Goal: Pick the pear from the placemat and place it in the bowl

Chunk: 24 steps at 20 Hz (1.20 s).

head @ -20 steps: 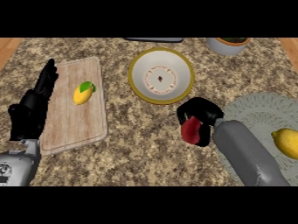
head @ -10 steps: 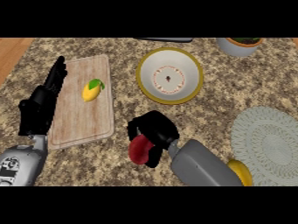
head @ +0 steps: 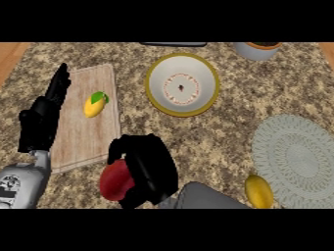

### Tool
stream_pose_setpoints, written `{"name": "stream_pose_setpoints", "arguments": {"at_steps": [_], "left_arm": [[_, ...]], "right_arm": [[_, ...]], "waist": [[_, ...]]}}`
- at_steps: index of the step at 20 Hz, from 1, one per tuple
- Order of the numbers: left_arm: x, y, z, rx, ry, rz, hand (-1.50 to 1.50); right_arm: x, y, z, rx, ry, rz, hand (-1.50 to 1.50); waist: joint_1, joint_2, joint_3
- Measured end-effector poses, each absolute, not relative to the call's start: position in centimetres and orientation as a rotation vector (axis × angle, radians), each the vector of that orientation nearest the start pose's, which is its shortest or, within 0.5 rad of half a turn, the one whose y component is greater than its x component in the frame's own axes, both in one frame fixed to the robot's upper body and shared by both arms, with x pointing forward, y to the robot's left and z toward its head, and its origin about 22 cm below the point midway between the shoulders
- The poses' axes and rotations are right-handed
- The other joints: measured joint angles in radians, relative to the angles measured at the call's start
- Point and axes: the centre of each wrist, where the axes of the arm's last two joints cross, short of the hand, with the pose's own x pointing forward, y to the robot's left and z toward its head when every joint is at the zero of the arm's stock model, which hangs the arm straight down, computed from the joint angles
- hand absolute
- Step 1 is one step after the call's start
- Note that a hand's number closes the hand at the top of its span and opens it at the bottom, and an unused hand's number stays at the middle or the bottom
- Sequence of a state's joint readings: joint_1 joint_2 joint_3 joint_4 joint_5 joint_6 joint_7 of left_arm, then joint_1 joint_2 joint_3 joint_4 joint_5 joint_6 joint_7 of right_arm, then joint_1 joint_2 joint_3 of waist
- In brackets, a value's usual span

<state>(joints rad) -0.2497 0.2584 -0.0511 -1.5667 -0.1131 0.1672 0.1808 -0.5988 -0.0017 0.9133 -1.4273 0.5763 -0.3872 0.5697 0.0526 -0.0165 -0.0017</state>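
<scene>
Head view is showing the right hand (head: 146,169) curling its fingers (head: 130,147) around a red pear (head: 116,180), low over the granite counter (head: 227,137) near the bottom edge. The pear is sitting inside that hand, well apart from the round placemat (head: 299,162) on the right and from the bowl (head: 181,84) up near the middle. A yellow lemon (head: 258,191) is lying just beside the placemat's lower left edge. The left hand (head: 43,120) is resting open, its fingers straight, along the left edge of the wooden cutting board (head: 90,132). A small yellow fruit with a green leaf (head: 95,104) is lying on that board.

The pear is probably smooth, round and a bit slippery, and too hard a squeeze could bruise it. Holding it around its fat middle looks safest for carrying it up to the bowl.
</scene>
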Motion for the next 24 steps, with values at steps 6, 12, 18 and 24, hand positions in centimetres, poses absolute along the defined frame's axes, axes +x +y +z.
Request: {"name": "stream_pose_setpoints", "arguments": {"at_steps": [6,12,18,24], "left_arm": [[29.6,25.0,7.8,0.359,-1.646,-0.198,0.0],[29.7,25.1,8.3,0.364,-1.656,-0.19,0.0],[29.3,25.6,8.6,0.383,-1.664,-0.189,0.0],[29.3,25.7,8.3,0.38,-1.659,-0.188,0.0]], "right_arm": [[22.2,3.3,9.5,-0.423,-1.759,0.814,1.5],[26.1,3.7,10.1,-0.504,-1.78,0.684,1.5],[31.0,2.2,9.8,-0.573,-1.809,0.551,1.5],[36.3,-0.9,8.5,-0.745,-1.813,0.54,1.5]], "waist": [[-0.007,0.01,0.0],[-0.016,0.019,0.001],[-0.022,0.023,0.002],[-0.024,0.026,0.002]]}}
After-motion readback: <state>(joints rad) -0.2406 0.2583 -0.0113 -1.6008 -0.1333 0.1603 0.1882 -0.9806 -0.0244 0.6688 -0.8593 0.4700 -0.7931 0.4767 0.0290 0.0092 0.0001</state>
